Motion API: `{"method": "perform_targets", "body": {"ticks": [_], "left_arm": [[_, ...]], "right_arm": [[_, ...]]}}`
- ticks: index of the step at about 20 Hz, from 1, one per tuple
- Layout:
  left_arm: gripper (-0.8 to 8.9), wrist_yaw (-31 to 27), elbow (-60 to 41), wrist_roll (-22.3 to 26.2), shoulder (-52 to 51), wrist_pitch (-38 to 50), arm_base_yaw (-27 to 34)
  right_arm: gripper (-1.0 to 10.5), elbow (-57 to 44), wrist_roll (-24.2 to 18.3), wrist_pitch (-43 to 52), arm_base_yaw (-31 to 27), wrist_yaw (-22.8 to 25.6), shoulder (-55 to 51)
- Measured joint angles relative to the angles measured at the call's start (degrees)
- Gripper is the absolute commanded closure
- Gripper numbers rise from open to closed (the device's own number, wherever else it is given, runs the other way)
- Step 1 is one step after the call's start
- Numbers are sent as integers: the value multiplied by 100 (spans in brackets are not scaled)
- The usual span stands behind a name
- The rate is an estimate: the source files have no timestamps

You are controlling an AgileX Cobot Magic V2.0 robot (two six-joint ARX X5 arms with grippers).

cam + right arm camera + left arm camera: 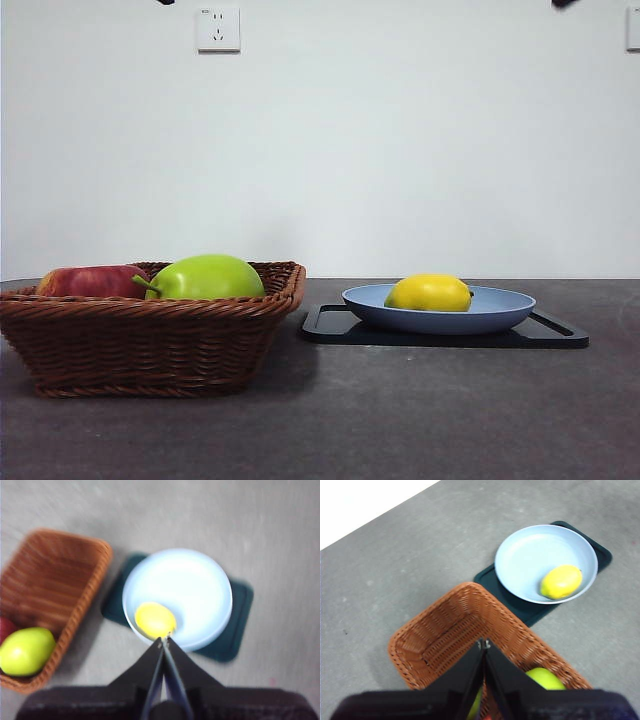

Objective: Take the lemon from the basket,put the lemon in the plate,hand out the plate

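The yellow lemon (429, 293) (561, 581) (155, 620) lies in the light-blue plate (505, 309) (530, 555) (195, 585), near its rim on the basket side. The plate rests on a flat black tray (560, 335). The brown wicker basket (150, 340) (450, 625) (55, 575) stands to the left in the front view. My left gripper (484, 642) hovers shut above the basket with nothing in it. High above the plate's edge by the lemon is my right gripper (163, 640), also shut and holding nothing. Both arms show only as black tips at the front view's top corners.
A large green fruit (205, 277) (545, 677) (26, 651) with a stem and a red apple (90, 281) lie in the basket. A white wall with a socket (218, 29) rises behind the grey table.
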Motion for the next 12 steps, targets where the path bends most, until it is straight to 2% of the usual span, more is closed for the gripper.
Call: {"method": "perform_targets", "body": {"ticks": [5,9,12], "left_arm": [[807,361,-1023,11,-809,1097,361],[807,669,-2586,42,-1982,2063,439],[807,765,-3528,28,-2828,2380,439]], "right_arm": [[943,-1211,4,1274,420,531,-1567],[943,-2500,-114,2144,457,546,-2682],[943,-3250,-144,2583,503,551,-3357]]}}
